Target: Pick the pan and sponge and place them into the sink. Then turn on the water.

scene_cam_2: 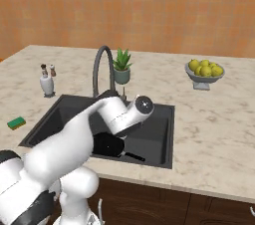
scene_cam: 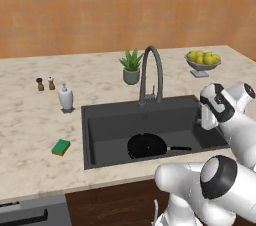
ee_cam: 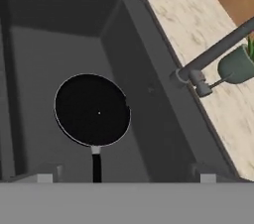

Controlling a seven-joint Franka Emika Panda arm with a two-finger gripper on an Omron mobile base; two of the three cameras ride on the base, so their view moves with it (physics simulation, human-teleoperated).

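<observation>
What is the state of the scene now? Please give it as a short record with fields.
pan: lies flat in the sink, handle toward the sink's right side in the left base view
sponge: on the counter, left of the sink, not yet moved
sink: black basin, holds the pan
tap: gooseneck behind the basin, no water seen
pincer: open, above the pan handle, holds nothing
done: pan placed
left: sponge, then water

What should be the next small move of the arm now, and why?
Probably lift out of the sink and swing left toward the sponge. The pan already lies in the basin, the jaws stand open and hold nothing, and the sponge is on the counter, left of the sink.
</observation>
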